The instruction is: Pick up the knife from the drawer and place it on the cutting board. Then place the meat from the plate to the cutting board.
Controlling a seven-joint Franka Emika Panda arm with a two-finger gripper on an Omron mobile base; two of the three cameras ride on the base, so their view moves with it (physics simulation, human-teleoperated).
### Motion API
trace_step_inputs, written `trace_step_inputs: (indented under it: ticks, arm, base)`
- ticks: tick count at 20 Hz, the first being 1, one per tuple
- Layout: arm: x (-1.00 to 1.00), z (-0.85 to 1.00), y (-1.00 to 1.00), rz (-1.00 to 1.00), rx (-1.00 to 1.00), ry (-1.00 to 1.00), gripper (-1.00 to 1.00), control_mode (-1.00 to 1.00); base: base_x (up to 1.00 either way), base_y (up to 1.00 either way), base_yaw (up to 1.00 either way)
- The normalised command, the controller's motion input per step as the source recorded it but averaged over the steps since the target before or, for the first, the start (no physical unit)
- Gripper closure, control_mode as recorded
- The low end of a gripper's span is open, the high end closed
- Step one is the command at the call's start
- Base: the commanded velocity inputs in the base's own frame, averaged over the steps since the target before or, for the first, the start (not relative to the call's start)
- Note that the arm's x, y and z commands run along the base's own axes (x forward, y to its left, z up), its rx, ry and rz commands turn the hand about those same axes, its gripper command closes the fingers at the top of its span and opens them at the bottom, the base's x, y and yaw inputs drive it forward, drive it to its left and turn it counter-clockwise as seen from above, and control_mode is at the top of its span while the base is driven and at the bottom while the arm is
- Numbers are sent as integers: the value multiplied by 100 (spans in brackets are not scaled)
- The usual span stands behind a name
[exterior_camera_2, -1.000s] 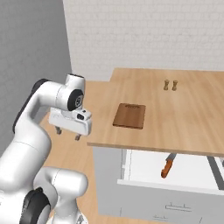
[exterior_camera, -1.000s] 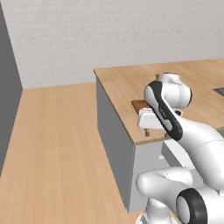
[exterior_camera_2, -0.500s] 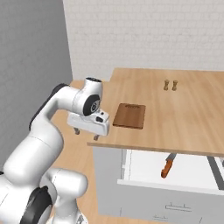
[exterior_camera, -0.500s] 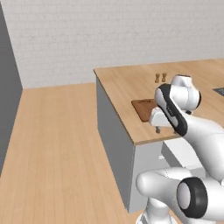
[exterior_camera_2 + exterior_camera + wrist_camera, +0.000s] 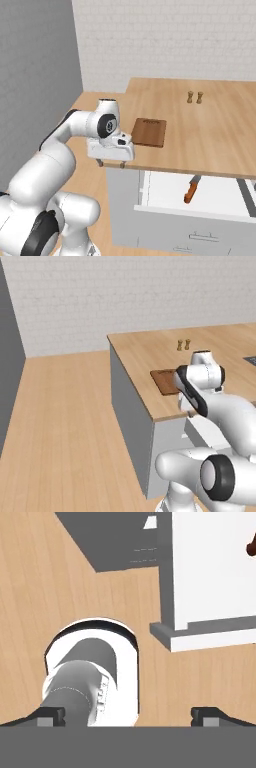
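Gripper (image 5: 111, 163) hangs at the near left corner of the counter (image 5: 215, 130), fingers spread wide, holding and touching nothing. One knife (image 5: 191, 189) lies in the pulled-out drawer (image 5: 210, 196) to its right, long axis running near-to-far, orange-brown handle toward the near side, blade pointing away under the counter edge. One cutting board (image 5: 149, 132) lies flat on the counter just beyond the gripper, and two small shakers (image 5: 194, 97) stand side by side further back.
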Motion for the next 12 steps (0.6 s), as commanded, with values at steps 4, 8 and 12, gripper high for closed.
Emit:
trace_step_inputs:
  ticks: [4, 8, 12]
  arm:
    - [2, -16, -57, 16, -13, 1, -100, -100]
    - [0, -25, -77, 10, 1, -1, -100, -100]
    - [0, 0, -80, 0, 12, 0, -100, -100]
  base:
    - [0, 0, 0]
    - [0, 0, 0]
    - [0, 0, 0]
